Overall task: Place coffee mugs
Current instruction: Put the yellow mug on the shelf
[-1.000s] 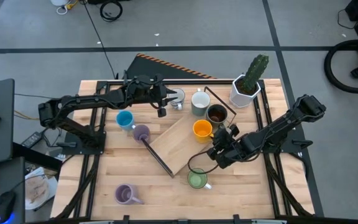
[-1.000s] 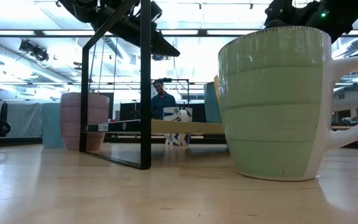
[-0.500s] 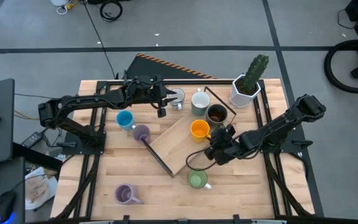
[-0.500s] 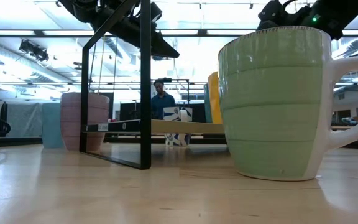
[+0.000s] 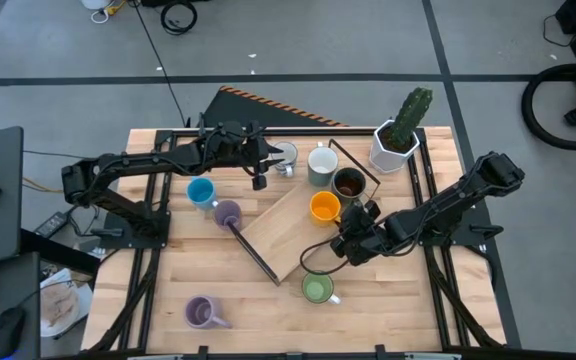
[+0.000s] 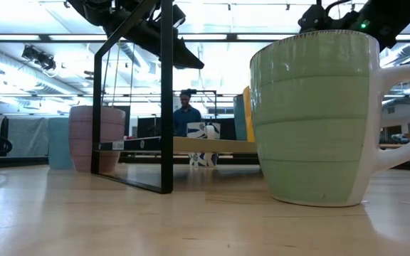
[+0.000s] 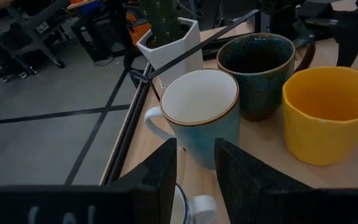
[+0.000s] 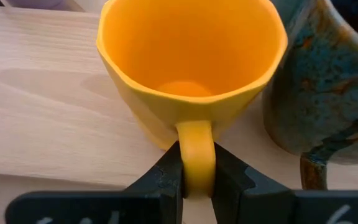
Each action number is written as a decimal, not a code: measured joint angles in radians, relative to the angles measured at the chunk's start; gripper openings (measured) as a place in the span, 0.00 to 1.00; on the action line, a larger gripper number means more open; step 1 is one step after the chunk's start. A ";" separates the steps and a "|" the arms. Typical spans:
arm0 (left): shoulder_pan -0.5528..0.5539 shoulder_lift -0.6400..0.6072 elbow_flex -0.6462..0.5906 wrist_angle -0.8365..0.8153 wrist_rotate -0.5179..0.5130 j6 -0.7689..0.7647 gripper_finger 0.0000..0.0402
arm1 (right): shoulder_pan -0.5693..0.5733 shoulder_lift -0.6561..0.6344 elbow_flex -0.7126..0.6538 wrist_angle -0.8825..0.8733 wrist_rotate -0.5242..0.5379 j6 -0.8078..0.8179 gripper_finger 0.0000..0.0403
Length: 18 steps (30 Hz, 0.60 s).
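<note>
Orange mug [image 8: 188, 68] is sitting on the wooden shelf board [image 5: 283, 232], just beside the dark brown mug [image 8: 325, 74] — my right gripper [image 8: 194, 168] is pinching its handle. Next I'm judging whether to let go. My left gripper [image 7: 194, 171] is hovering slightly parted near the pale mug [image 7: 201, 112], holding nothing.

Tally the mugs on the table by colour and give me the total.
blue mug: 1
lilac mugs: 2
green mug: 1
orange mug: 1
dark brown mug: 1
white or pale grey mugs: 2
Total: 8 mugs
</note>
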 joint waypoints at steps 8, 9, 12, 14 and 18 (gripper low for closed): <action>-0.015 0.000 0.000 -0.005 -0.001 -0.003 0.28 | 0.000 0.001 -0.002 0.011 -0.035 0.001 0.28; -0.019 0.000 0.000 -0.005 -0.001 -0.004 0.28 | 0.000 0.001 -0.002 0.016 -0.036 -0.001 0.30; -0.029 0.001 0.000 -0.002 -0.006 -0.004 0.28 | 0.000 0.001 -0.002 0.023 -0.047 -0.018 0.36; -0.033 0.001 0.000 0.003 -0.022 -0.003 0.29 | 0.000 0.000 -0.002 0.023 -0.050 -0.018 0.39; -0.031 0.001 0.000 0.016 -0.040 -0.001 0.29 | 0.000 -0.002 0.001 0.023 -0.051 -0.020 0.44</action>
